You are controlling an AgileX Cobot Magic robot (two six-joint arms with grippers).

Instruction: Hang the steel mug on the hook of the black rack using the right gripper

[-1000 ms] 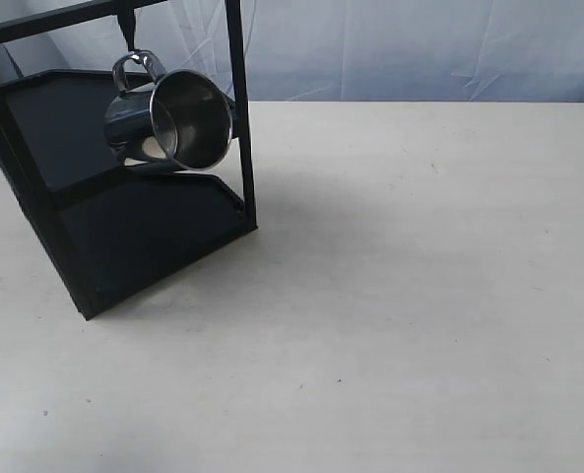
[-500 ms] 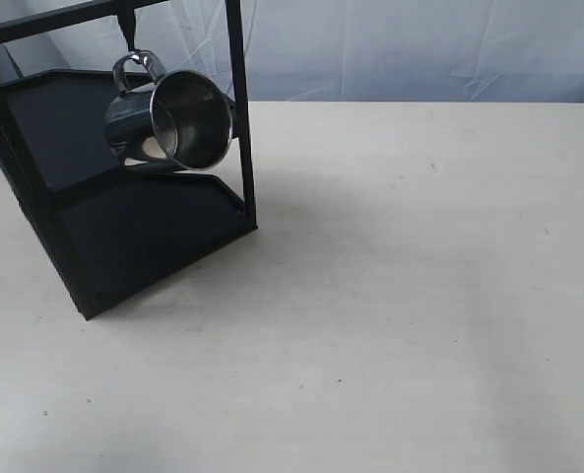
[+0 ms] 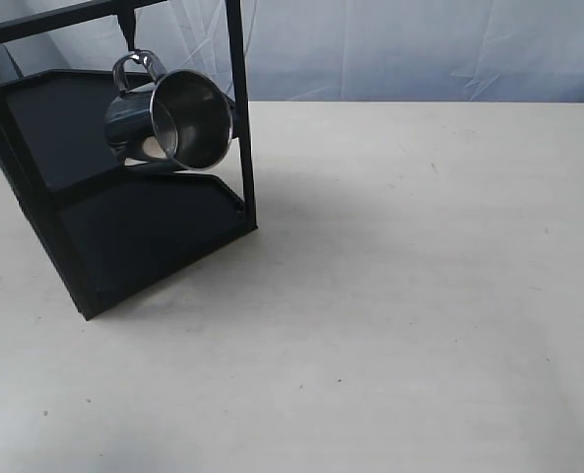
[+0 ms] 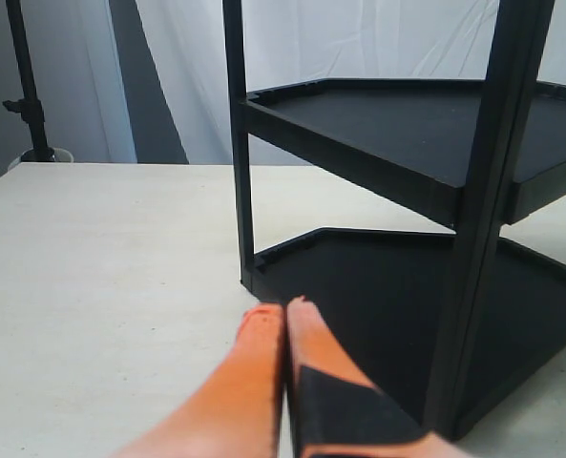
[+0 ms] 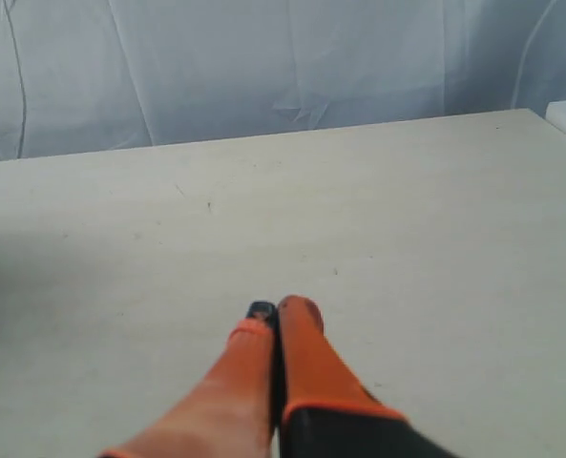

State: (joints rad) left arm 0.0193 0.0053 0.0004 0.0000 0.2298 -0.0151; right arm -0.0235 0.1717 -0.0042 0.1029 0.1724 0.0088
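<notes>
The steel mug [image 3: 173,120] hangs tilted by its looped handle [image 3: 137,65] from the hook [image 3: 127,28] under the top bar of the black rack [image 3: 144,217], mouth facing the camera. No gripper shows in the exterior view. In the left wrist view my left gripper [image 4: 283,312] is shut and empty, well above the table beside the black rack [image 4: 387,286]. In the right wrist view my right gripper [image 5: 281,310] is shut on nothing, above bare table, far from the mug.
The pale table [image 3: 420,296] stretches to the right of the rack. A white curtain [image 3: 420,44] hangs behind it. A dark stand pole [image 4: 27,86] rises beyond the table in the left wrist view.
</notes>
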